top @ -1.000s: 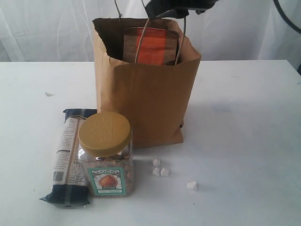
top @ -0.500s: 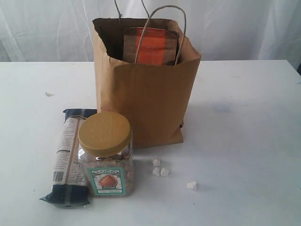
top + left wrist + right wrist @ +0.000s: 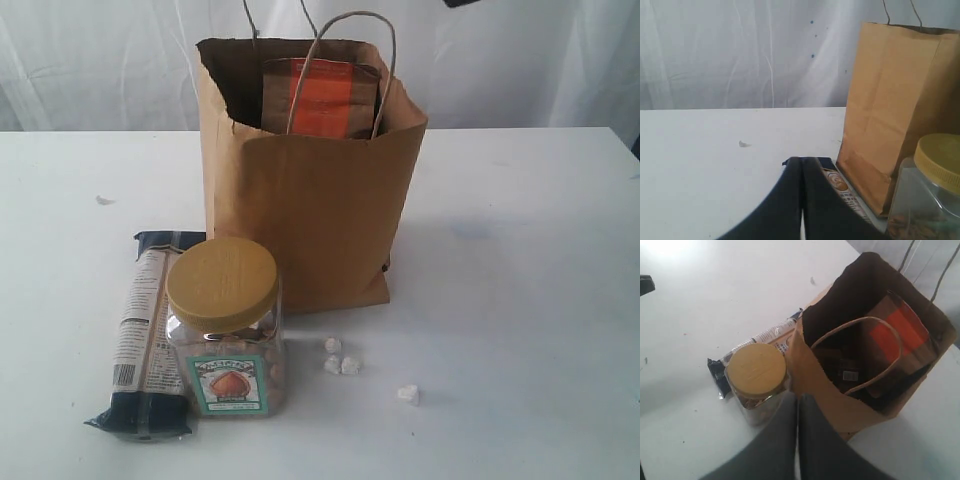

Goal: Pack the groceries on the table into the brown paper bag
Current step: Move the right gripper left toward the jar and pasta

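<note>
Exterior view: the bag (image 3: 310, 220) stood upright and open near the middle of the table (image 3: 520, 300), both handles (image 3: 350, 40) raised. The pouch (image 3: 322, 100) sat upright inside it against the back wall, its orange label showing above the front rim. The jar (image 3: 225, 330) stood on the table in front of the bag's left corner, near it but apart, tan lid on. The packet (image 3: 148, 330) lay flat and touching the jar's left side, its length running toward the camera. Four white crumbs (image 3: 340, 358) lay to the right of the jar (three clustered, one off alone). One more speck (image 3: 104, 199) lay far to the left.

Right wrist view: the right gripper (image 3: 798, 402) hung above the bag's near rim and the jar, jaws pressed together with nothing between them. Down in the bag the pouch leaned on one wall. Dark items lay beneath it, too dim to name.

Left wrist view: the left gripper (image 3: 801, 165) sat low over the table, jaws clenched tight and empty. Its tips pointed at the packet's far end. They were not touching it. The bag and jar stood beyond.
</note>
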Robot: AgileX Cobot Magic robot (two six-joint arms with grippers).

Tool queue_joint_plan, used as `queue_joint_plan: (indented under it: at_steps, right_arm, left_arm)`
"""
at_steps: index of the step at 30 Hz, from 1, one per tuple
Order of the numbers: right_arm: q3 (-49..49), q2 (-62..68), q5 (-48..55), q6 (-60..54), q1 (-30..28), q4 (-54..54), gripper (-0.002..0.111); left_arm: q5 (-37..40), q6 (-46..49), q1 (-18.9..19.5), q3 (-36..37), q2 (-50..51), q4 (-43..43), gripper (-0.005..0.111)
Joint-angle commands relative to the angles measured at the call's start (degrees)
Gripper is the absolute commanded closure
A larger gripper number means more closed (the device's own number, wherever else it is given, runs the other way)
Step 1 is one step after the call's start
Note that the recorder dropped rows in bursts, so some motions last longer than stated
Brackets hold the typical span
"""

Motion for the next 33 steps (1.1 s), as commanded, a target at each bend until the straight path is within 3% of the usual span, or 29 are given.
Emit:
queue_joint_plan:
  at_steps: [1,5,12,15,23,28,33]
  right_arm:
    - [-0.40,-1.84,0.74,0.44,3.03,0.31,0.108]
    - [-0.40,-2.16,0.74,2.12,8.56,-1.49,0.108]
    - [3.05,-1.50,0.74,17.17,20.98,-26.77,0.108]
    - [6.32,-0.49,0.74,19.83,25.34,-30.95,0.108]
    - [15.71,8.21,0.74,30.83,38.02,-33.14,0.108]
    - [18.35,15.09,0.17,33.59,42.60,-31.45,0.108]
    - [18.35,19.76,-17.66,31.25,45.75,-24.17,0.108]
  left_arm:
    - [-0.25,0.02,0.04,0.16,-0.19,0.52,0.107]
    - [-0.25,0.02,0.04,0.16,-0.19,0.52,0.107]
    - [-0.25,0.02,0.04,0.16,-0.19,0.52,0.107]
    - [-0.25,0.02,0.04,0.16,-0.19,0.52,0.107]
    - [-0.25,0.02,0.04,0.16,-0.19,0.52,0.107]
    - [-0.25,0.02,0.04,0.16,-0.19,0.52,0.107]
    - [-0.25,0.02,0.04,0.16,-0.19,0.52,0.107]
